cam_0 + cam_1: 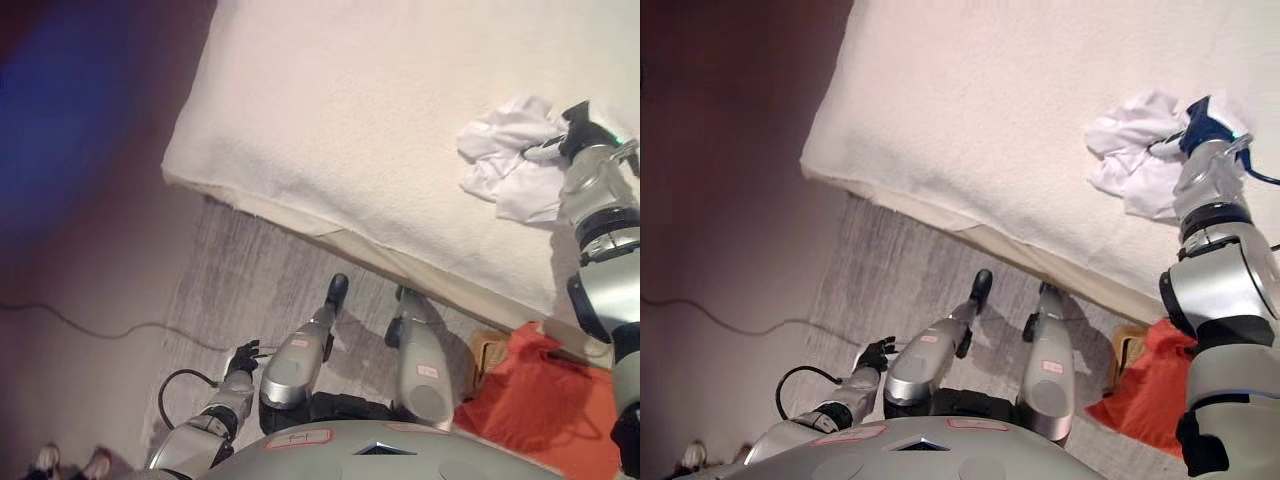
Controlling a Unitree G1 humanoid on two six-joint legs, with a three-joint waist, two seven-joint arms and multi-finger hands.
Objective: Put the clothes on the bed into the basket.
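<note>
A crumpled white garment (pixel 505 160) lies on the white bed (pixel 380 120) near its right side. My right hand (pixel 572 135) grips the garment's right edge, its fingers closed on the cloth. A tan woven basket (pixel 488 355) stands on the floor by the bed's near edge at the lower right, with an orange-red cloth (pixel 540 405) lying in and over it. My left hand (pixel 243 357) hangs low at the lower left over the floor, relaxed and empty.
The bed's corner (pixel 175 165) juts out at the left. A grey rug (pixel 250 290) lies along the bed's near edge. A thin cable (pixel 80 325) runs across the floor on the left. A person's shoes (pixel 70 462) show at the bottom left.
</note>
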